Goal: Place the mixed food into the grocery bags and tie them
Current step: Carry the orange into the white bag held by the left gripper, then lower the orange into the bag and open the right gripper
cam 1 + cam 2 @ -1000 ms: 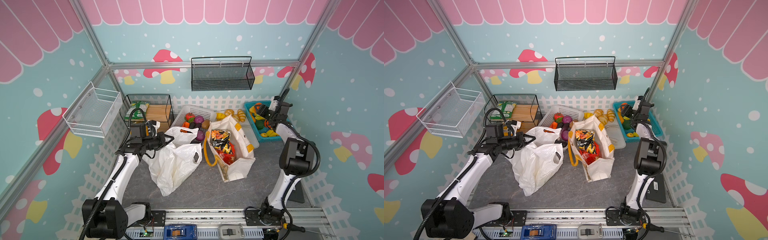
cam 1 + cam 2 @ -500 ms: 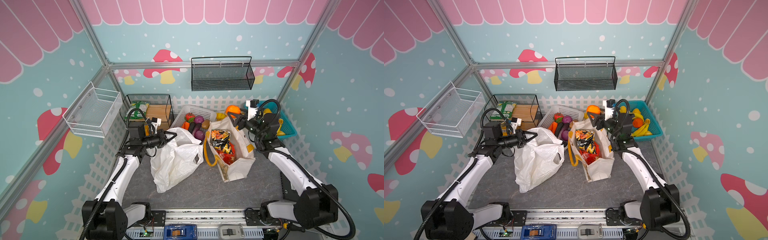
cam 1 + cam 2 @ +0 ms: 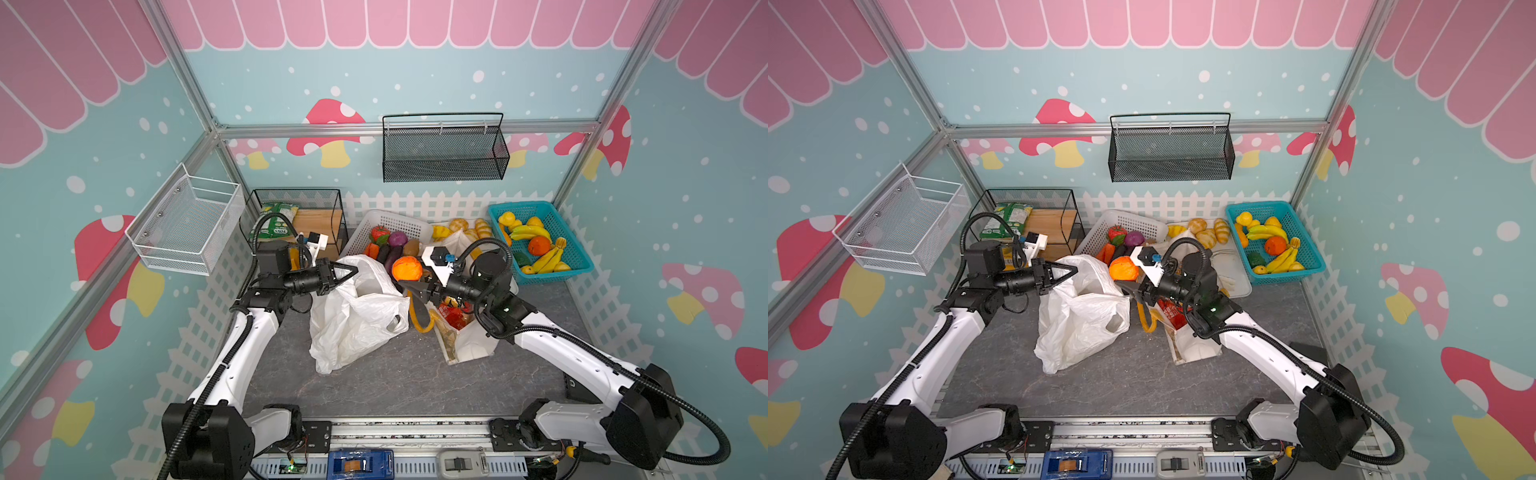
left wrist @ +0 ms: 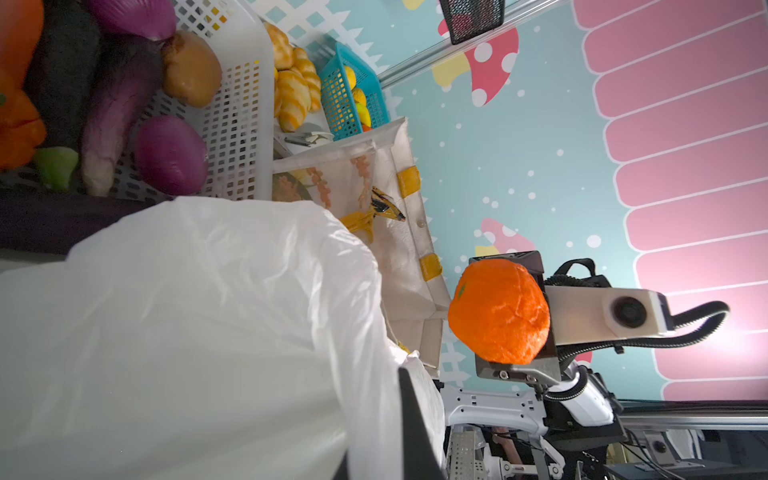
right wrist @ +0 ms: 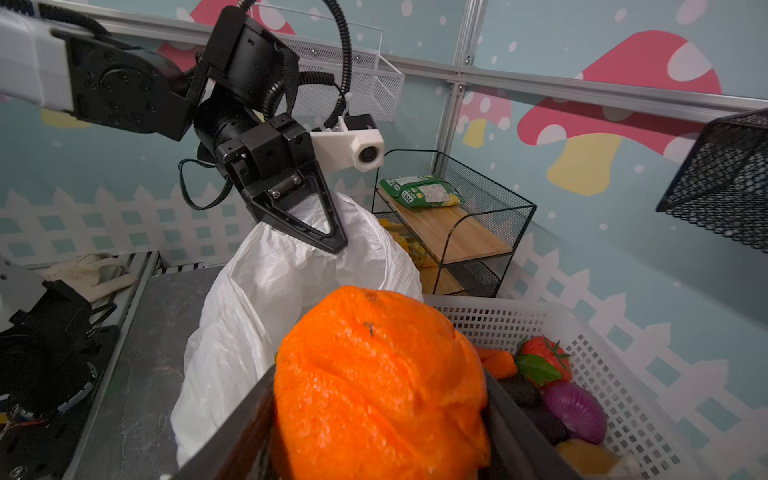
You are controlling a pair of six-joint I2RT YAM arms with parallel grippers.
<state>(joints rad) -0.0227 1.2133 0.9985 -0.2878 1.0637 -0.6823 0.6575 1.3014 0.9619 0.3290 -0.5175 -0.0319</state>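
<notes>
My left gripper [image 3: 353,272] [image 3: 1073,271] is shut on the rim of the white plastic carrier bag [image 3: 357,316] [image 3: 1079,324] and holds its mouth up. My right gripper [image 3: 410,279] [image 3: 1127,278] is shut on a round orange toy fruit [image 3: 407,268] [image 5: 374,386], at the bag's right edge, between it and the cream canvas tote [image 3: 473,349] [image 4: 403,257]. The tote stands open with the red crisp packet [image 3: 455,318] inside. A yellow-and-dark snack packet [image 4: 386,205] shows in the tote in the left wrist view. My right arm covers much of the tote's opening.
Behind the bags stands a white perforated basket [image 3: 399,226] of vegetables. At the back right are bread rolls [image 3: 469,226] and a teal basket [image 3: 519,205] of bananas and fruit. At the back left is a black wire shelf [image 3: 299,195] with green packets.
My right arm has swung from the teal basket leftwards, carrying the orange fruit to the white bag's edge. My left gripper has lifted the bag's rim and shifted slightly right.
</notes>
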